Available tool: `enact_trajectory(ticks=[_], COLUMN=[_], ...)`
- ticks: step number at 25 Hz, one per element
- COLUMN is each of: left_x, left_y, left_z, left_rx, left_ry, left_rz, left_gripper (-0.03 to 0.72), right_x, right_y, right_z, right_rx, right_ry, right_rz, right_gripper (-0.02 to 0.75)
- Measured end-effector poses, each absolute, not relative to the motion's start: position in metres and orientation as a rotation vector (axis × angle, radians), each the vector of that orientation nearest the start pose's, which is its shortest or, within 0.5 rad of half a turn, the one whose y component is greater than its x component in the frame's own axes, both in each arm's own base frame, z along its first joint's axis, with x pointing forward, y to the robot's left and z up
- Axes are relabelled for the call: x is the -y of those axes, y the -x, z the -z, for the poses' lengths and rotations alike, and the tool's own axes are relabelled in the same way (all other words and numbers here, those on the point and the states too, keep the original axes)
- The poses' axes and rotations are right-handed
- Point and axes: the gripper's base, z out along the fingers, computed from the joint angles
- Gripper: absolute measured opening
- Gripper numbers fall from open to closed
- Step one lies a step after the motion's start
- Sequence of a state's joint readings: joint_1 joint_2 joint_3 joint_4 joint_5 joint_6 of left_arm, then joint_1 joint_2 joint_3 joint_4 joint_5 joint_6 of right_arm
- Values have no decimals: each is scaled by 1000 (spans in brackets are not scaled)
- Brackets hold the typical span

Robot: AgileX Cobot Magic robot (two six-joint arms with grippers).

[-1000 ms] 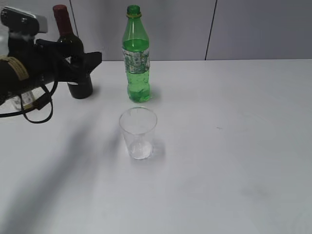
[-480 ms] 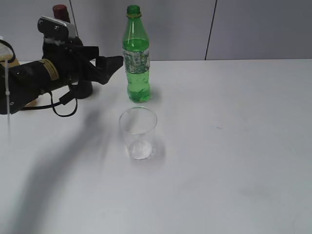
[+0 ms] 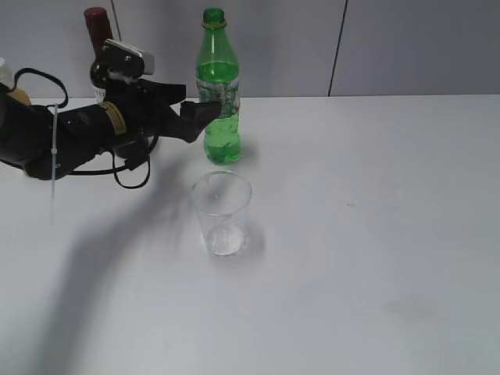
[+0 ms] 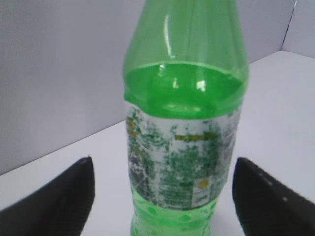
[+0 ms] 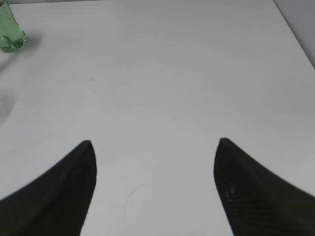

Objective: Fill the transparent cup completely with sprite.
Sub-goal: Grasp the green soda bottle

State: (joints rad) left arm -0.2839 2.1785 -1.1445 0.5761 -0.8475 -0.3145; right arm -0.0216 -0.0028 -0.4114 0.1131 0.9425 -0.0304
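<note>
**Left gripper at the green bottle, cup standing empty**

The left gripper (image 3: pixel 205 112) reaches in from the left side of the exterior view at about the height of the label on the sprite bottle (image 3: pixel 218 86). Its fingertips lie right at the bottle's left side; whether they touch it cannot be told from this angle. In the left wrist view the two dark fingers (image 4: pixel 51 201) stand wide apart, one at each lower corner, with the sprite bottle (image 4: pixel 183 123) upright between them and clear space on both sides, so the jaws are spread and hold nothing. The bottle is capped in green with a yellow neck ring, and the liquid inside reaches just above the pale label.

The transparent cup (image 3: pixel 222 212) stands upright on the white table (image 3: pixel 375 234), in front of the bottle and nearer the camera, apart from it. It looks empty. Behind the left arm, a dark wine bottle (image 3: pixel 98 47) with a red cap stands near the wall, mostly hidden by the arm.

The right gripper (image 5: pixel 155 184) is seen only in its own wrist view: its fingers are spread apart over bare table, holding nothing. The base of the green bottle (image 5: pixel 11 34) shows at the top left corner there, well away from it.
</note>
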Motion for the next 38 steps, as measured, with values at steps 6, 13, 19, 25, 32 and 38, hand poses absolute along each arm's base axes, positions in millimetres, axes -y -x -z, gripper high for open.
enact_trajectory(ticks=[6, 13, 19, 25, 32, 38], left_x=[167, 182, 194, 203, 203, 203], left_y=[-422, -433, -441, -445, -445, -445], left_z=[-120, -111, -107, -107, -107, -107], left_rx=[-1635, -1602, -1583, -1566, -1571, -1575], left_ry=[-631, -643, -640, -644, -640, -634], left_rz=[545, 587, 626, 645, 643, 641], left_gripper=[675, 675, 673, 653, 582, 440], right_x=[-8, -8, -8, -8, -8, -8], right_y=[-9, -9, -9, -9, -9, -9], right_z=[-262, -262, -262, -262, -262, -262], right_rx=[-2008, -2008, -2008, -2008, -2008, -2008], right_ry=[0, 0, 0, 0, 0, 0], right_rz=[-101, -101, -101, -101, -101, -101], right_gripper=[565, 564, 564, 564, 564, 564])
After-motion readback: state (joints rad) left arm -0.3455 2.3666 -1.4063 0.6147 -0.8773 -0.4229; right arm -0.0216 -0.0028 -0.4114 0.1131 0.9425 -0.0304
